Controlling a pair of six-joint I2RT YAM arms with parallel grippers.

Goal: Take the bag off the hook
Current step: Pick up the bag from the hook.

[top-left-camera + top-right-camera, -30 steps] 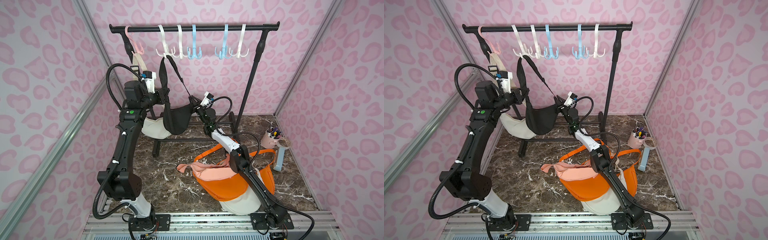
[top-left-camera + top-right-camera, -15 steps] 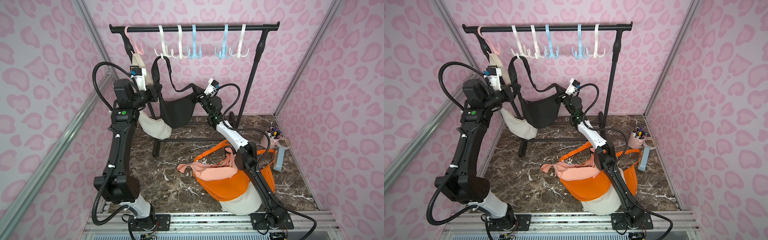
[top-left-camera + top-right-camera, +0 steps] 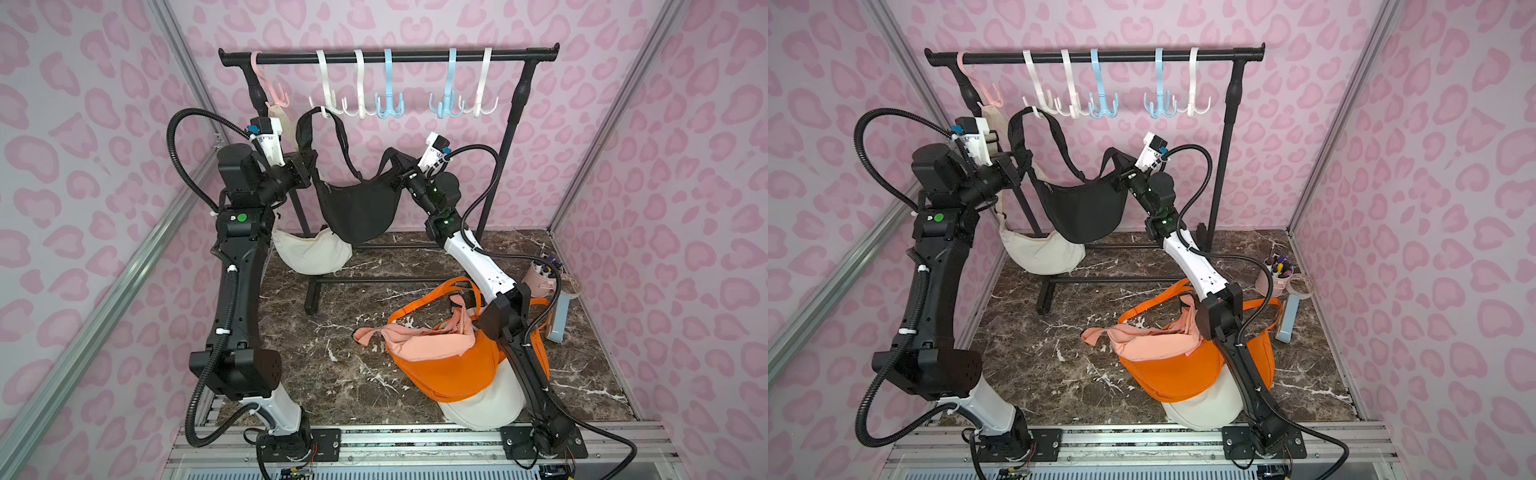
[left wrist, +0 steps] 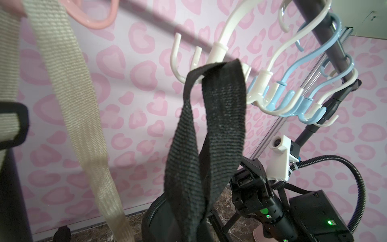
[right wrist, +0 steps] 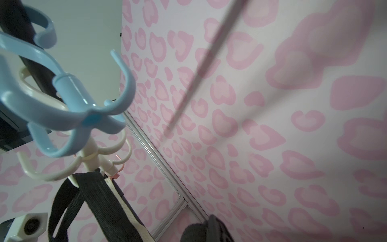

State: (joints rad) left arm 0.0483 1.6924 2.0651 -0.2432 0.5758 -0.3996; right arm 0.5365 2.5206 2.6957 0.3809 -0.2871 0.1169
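Black webbing first: the black strap (image 4: 222, 117) loops over one upturned prong of the white hook (image 4: 217, 52), centre of the left wrist frame. It is not yet off. The black sling bag (image 3: 357, 208) sags below it, centre of both top views, clear of the table (image 3: 332, 345).

Left end effector (image 3: 307, 166) is clamped together on the strap, left of the pouch. Right end effector (image 3: 401, 178) is closed on the bag's right corner, as far as the top views show.

Risks, as judged:
- A pull outward or downward before lifting would catch the webbing under the prong tip. The hook would swing or slide along the black rail (image 3: 390, 56).
- The arms drawing apart would tighten the strap and seat the loop harder on the prong.
- Thin webbing could slip through the pinch, dropping one end.
- The cream strap (image 4: 73, 100) hangs just left of the black one and could snag. That would drag the cream bag (image 3: 311, 253) on its pink hook (image 3: 272, 89).
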